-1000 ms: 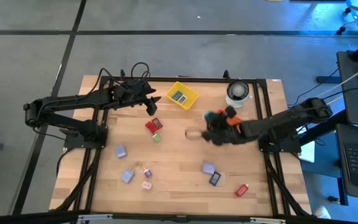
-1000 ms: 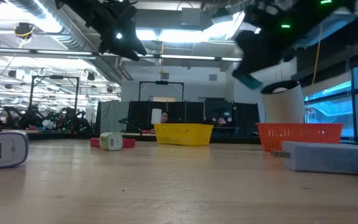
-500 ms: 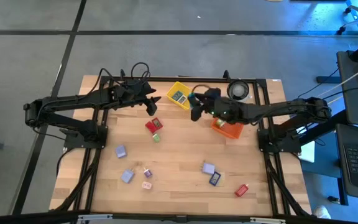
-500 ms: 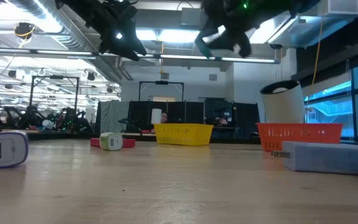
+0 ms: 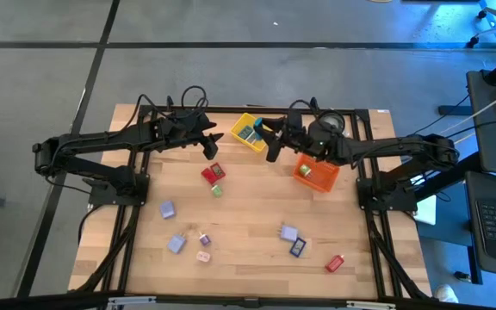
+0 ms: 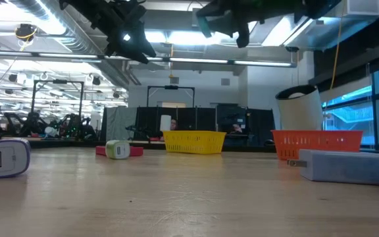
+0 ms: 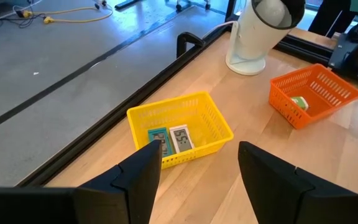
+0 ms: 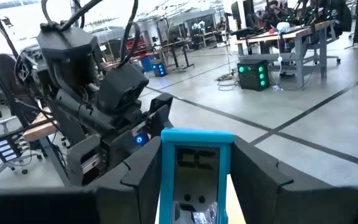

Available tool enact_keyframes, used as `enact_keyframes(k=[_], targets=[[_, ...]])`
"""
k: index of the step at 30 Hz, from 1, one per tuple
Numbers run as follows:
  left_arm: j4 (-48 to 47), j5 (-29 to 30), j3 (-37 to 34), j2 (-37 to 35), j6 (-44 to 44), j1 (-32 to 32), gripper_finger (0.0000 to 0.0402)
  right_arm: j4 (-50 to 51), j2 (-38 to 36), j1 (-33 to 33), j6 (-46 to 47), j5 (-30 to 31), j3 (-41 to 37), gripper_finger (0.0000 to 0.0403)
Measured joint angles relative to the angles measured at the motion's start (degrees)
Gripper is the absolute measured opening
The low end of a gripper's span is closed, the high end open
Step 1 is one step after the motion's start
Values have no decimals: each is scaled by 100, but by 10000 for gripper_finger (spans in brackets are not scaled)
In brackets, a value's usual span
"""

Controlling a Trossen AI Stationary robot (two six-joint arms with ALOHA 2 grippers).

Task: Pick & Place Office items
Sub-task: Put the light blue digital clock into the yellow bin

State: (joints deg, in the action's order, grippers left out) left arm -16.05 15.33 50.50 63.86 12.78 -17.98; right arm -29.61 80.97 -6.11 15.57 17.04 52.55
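Teal piece [image 8: 196, 180] between right gripper [image 8: 194, 186] fingers shows unreadable display.

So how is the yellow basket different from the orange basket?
The yellow basket holds two flat pieces with little screens, one teal and one white; the orange basket holds a single greenish piece. In the high view the yellow basket sits toward the middle of the table's far edge, and the orange basket sits nearer the right arm, by the white roll. Both are small square mesh baskets standing upright on the wooden table.
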Motion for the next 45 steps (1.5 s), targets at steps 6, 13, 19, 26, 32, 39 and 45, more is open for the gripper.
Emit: enact_keyframes(k=[6,13,19,26,32,39,45], targets=[[18,0,0,0,3,0,207,15,133,0,28,-33,4,164],[541,2,0,22,12,0,209,-124,501,-22,181,-20,4,164],[805,27,0,22,14,4,207,-497,1155,-200,195,-13,4,164],[820,-72,0,22,15,4,207,-1372,2256,-540,195,6,4,164],[820,-611,0,22,17,5,209,-1406,2773,-785,628,29,4,164],[817,-641,0,21,17,4,208,-1352,3000,-1018,713,913,4,164],[817,-742,0,21,17,4,208,-983,3001,-1163,710,908,4,169]])
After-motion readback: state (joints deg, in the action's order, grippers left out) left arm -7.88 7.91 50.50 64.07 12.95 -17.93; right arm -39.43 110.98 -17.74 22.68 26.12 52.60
